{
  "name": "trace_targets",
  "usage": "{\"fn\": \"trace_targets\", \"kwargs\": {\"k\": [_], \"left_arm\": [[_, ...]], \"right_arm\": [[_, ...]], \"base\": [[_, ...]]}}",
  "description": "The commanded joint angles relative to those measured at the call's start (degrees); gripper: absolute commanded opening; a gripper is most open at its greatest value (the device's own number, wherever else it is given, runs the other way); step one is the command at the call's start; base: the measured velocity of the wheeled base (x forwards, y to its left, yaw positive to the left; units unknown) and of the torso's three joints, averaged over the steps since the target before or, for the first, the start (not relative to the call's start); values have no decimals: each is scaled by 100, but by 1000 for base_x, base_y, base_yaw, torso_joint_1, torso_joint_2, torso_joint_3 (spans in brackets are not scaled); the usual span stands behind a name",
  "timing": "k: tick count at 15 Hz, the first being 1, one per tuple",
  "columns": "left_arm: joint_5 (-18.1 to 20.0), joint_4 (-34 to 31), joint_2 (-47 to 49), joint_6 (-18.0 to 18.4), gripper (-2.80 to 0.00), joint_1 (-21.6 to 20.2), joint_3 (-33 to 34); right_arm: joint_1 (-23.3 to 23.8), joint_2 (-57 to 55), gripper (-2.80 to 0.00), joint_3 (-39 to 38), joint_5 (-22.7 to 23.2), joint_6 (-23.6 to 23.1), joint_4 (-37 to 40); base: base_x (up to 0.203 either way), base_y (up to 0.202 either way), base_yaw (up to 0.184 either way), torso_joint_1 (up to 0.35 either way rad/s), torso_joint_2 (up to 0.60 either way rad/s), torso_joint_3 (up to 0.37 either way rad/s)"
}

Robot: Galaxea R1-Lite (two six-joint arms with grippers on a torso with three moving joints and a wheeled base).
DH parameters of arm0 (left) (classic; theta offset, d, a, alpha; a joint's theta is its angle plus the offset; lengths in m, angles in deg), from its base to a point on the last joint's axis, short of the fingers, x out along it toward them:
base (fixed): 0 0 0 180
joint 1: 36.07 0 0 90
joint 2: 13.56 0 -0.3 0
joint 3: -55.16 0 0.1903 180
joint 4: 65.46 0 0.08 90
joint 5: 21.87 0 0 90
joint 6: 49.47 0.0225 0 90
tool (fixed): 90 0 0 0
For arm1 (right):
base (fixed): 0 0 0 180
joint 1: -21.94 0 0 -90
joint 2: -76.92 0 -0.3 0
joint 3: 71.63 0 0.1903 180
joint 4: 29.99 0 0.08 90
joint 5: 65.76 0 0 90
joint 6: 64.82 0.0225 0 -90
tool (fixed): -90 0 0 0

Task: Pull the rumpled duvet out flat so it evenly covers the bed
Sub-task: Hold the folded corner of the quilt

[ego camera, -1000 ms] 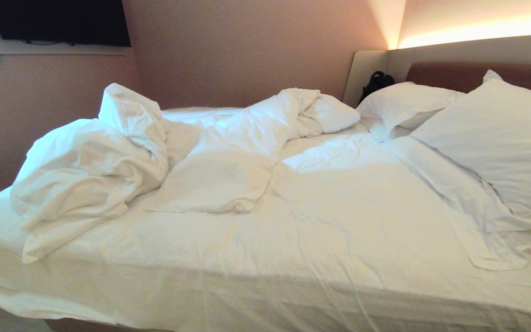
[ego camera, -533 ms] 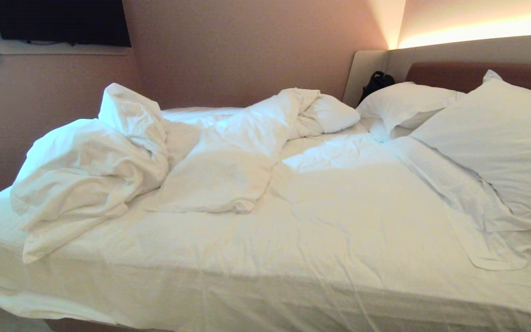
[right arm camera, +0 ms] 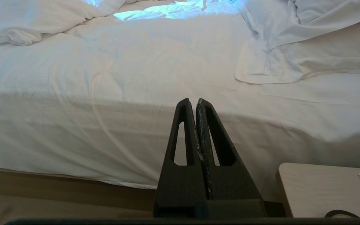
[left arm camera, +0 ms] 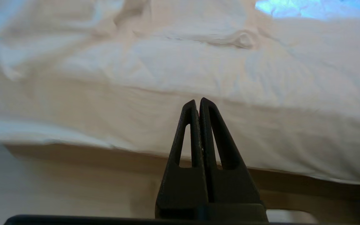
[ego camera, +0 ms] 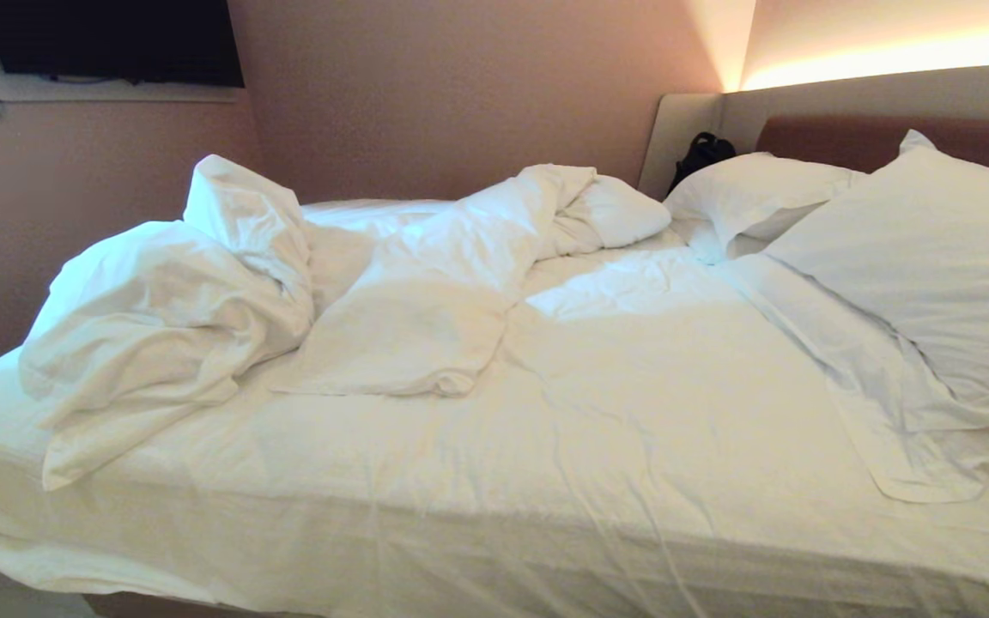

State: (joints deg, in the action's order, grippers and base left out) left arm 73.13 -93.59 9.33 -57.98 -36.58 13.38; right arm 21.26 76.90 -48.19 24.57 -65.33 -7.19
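The white duvet lies bunched in a rumpled heap on the left and far part of the bed, and most of the mattress sheet is bare. A fold of the duvet shows in the left wrist view, and another part of the duvet in the right wrist view. My left gripper is shut and empty, low in front of the bed's near side, apart from the sheet. My right gripper is also shut on nothing and faces the bed's side further toward the headboard.
Two white pillows lean at the headboard end, with a flat white cloth spread below them. A black bag sits in the far corner. A pale wooden side table stands close beside my right gripper. The tan wooden base runs under the mattress.
Nothing on the bed has moved. A small dark shape has come into the bottom left corner of the head view.
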Motion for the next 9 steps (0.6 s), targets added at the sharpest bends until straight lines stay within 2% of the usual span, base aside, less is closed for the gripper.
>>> {"fn": "trace_targets", "kwargs": {"k": [1,4,7,9], "left_arm": [[24,84,1602,-196,-280,-5,-417],[70,542,3713,-501,-280,-8,-1142],[93,1577,5517,-660,-280,-12,-1683],[113,2002,6436,-724,-280,-11,-2233]], "right_arm": [[-2,2,-280,1,2,-2,-4],[-2,2,-280,1,2,-2,-4],[-10,2,-280,1,2,-2,-4],[-2,2,-280,1,2,-2,-4]], "base": [[0,0,0,0,0,0],[0,0,0,0,0,0],[0,0,0,0,0,0],[0,0,0,0,0,0]]}}
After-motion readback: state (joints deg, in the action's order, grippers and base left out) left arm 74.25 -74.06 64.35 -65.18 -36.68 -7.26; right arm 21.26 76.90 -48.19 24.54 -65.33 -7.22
